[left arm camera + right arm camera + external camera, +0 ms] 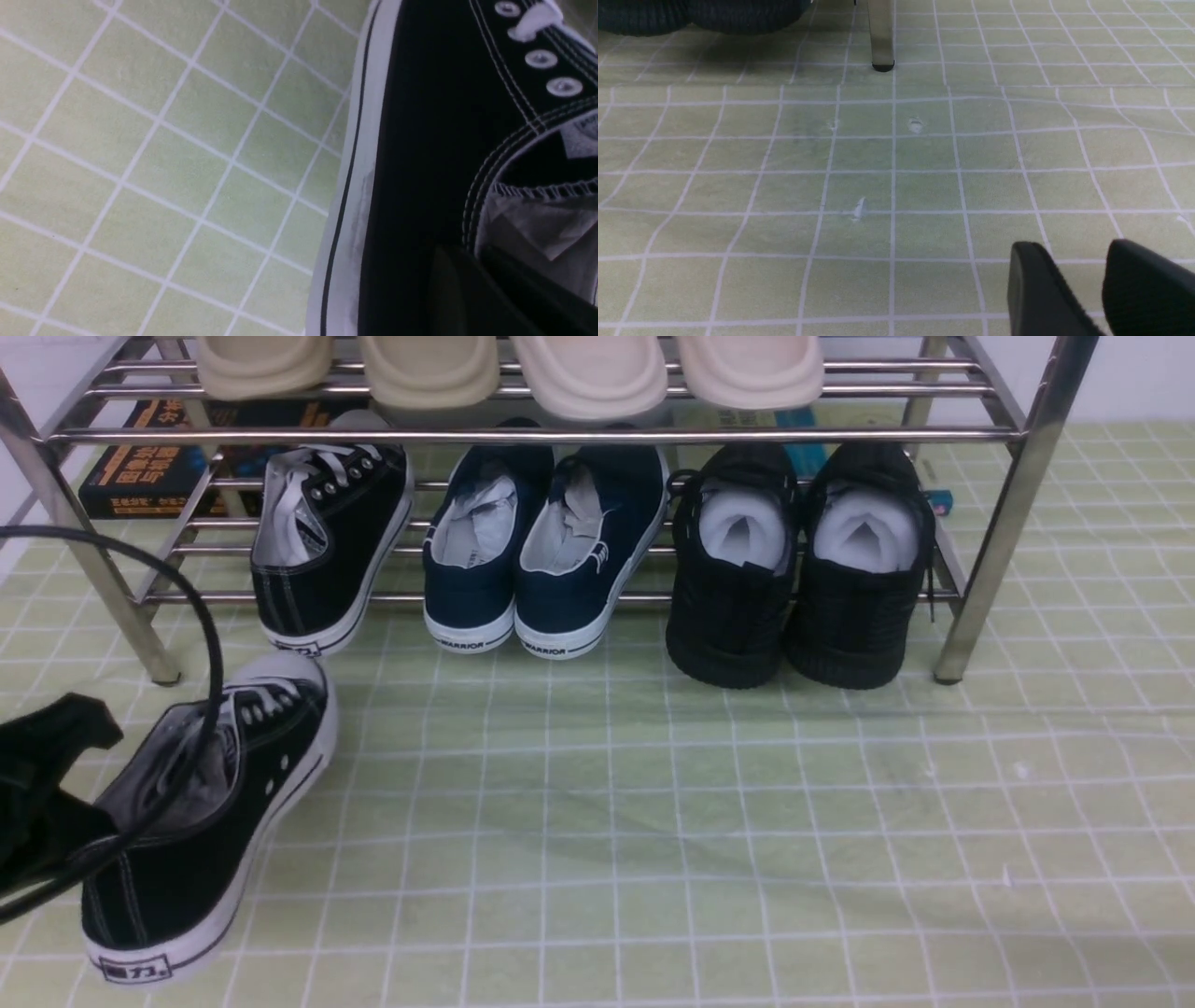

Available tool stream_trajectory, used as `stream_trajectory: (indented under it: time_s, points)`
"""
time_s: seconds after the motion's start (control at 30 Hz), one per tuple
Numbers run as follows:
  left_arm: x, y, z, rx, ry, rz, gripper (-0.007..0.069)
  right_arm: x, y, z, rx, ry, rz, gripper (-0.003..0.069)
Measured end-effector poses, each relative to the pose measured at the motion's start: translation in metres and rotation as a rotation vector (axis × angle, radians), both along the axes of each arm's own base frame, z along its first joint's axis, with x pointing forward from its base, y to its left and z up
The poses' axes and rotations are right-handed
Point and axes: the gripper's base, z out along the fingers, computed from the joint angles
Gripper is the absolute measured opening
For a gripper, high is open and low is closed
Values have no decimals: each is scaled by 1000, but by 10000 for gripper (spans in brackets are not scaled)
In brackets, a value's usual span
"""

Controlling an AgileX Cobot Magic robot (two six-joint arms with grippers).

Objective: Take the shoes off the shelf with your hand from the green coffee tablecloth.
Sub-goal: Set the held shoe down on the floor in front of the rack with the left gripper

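One black canvas sneaker (201, 840) with white laces and sole is off the shelf, low over the green tablecloth (653, 803) at the front left; I cannot tell if it rests on the cloth. My left gripper (93, 821) is shut on its side wall at the opening. In the left wrist view the gripper (469, 254) has one finger outside the canvas and one inside the sneaker (420, 140). The other sneaker (327, 541) lies on the lower tier of the chrome shelf (990, 523), at its left. My right gripper (1069, 249) is open and empty over bare cloth.
Navy slip-ons (541, 541) and black knit shoes (803, 569) sit on the lower tier, beige slippers (588, 373) on the upper one. A book (149, 467) lies behind the rack. A black cable (210, 644) loops over the held sneaker. A chrome shelf leg (881, 37) stands ahead of the right gripper.
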Motion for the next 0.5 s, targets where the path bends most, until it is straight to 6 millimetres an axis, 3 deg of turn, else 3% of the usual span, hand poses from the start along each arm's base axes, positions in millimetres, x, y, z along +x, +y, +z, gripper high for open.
stream_trajectory:
  time_s: [0.3,0.47,0.5]
  points:
    - [-6,1,-36,5,37,20,36,0,0,0,0,0,0,237]
    - [-10,0,-48,18,51,-7,133,0,0,0,0,0,0,237]
    - [-11,0,-50,17,59,-12,188,0,0,0,0,0,0,237]
